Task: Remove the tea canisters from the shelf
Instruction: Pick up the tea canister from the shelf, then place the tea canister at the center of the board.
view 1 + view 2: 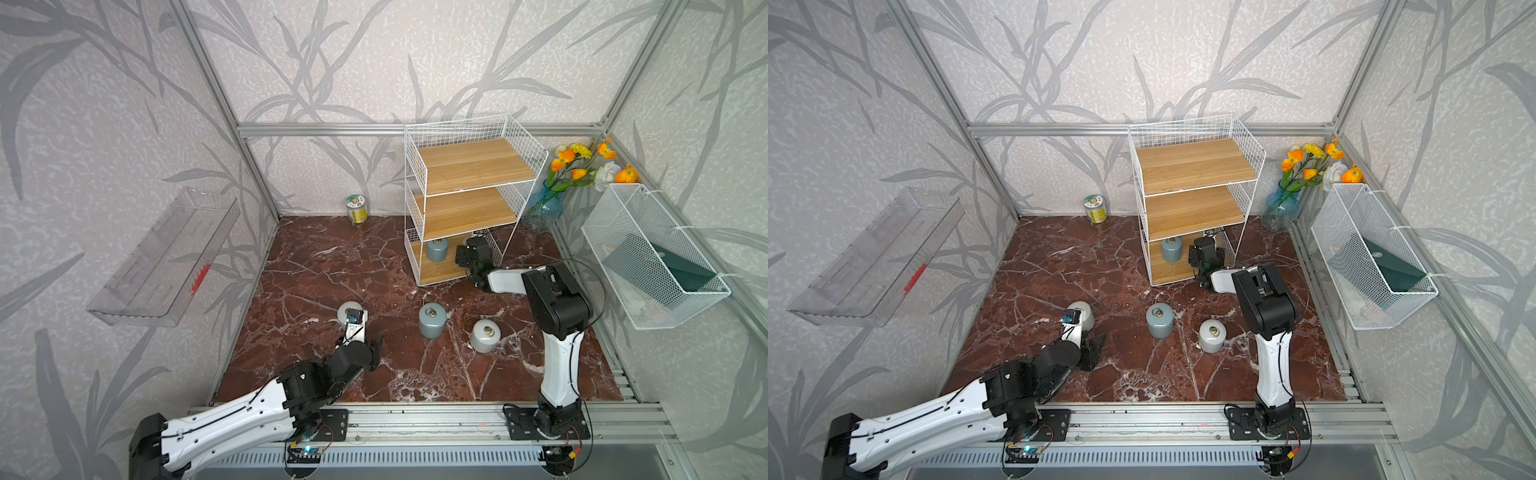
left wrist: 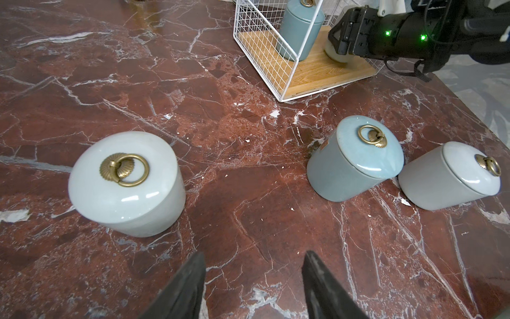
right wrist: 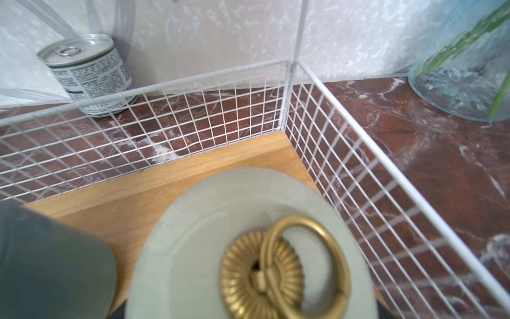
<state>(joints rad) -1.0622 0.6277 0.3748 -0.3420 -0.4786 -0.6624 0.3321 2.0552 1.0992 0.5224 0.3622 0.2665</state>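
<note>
Canister point(image 3: 207, 221) prob. betw. R fingers point(image 2: 340, 38).

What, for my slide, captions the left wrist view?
Three tea canisters on the marble table; a blue-grey canister and a pale canister on the shelf, the right gripper at the pale one.

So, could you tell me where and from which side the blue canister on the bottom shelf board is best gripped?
Probably grip the blue canister round its cylindrical body, below the lid, coming in level through the open front of the shelf. The board above blocks a top approach, and wire grid closes the sides and back.
</note>
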